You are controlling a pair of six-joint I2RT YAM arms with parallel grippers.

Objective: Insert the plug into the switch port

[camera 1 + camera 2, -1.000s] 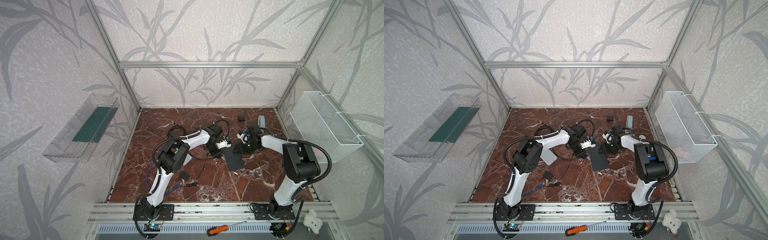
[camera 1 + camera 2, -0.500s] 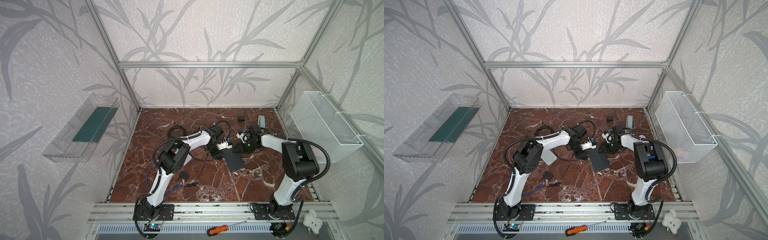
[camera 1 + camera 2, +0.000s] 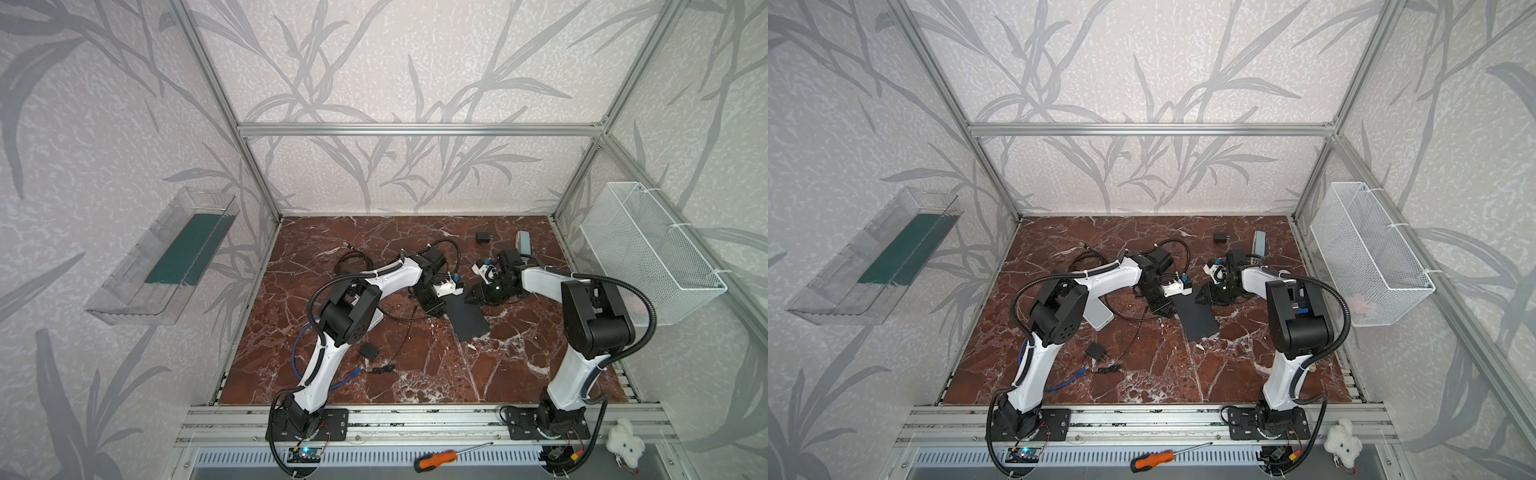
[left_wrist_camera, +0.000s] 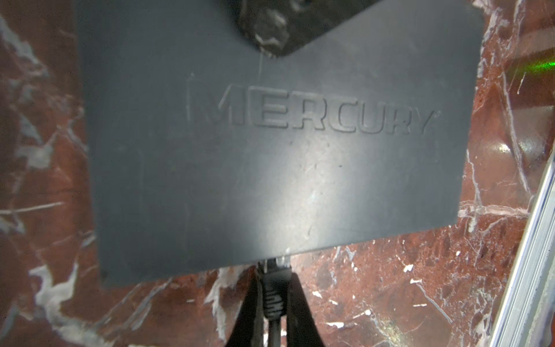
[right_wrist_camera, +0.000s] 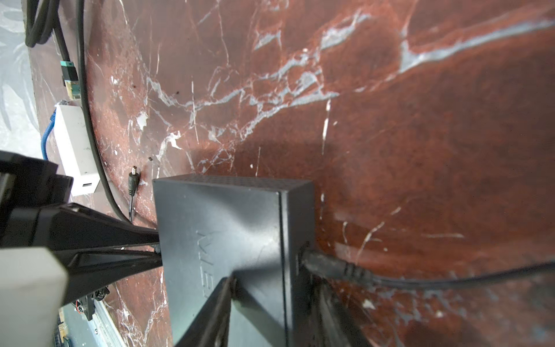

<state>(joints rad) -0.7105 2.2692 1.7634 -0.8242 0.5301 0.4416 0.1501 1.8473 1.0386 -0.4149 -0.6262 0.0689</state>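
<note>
The tiny black barrel plug (image 5: 132, 181) on thin cord lies loose on the table (image 5: 390, 120) near the flat white box (image 5: 76, 150). It is probably light and rigid; grasp its sleeve (cord limp). The left pincer (image 4: 273, 270) clamps the thick black cable connector (image 4: 273, 296); the right pincer (image 5: 271, 285) grips the dark grey box.

White box (image 3: 1099, 318) partly under left arm (image 3: 1104, 277)

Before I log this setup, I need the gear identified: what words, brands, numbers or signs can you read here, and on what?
"MERCURY": raised letters on the top face of the dark grey box, clear in the left wrist view.
"ME": the start of that same word in the right wrist view; the rest is covered.
Nothing else is legible; in both top views any print is too small to read.
</note>
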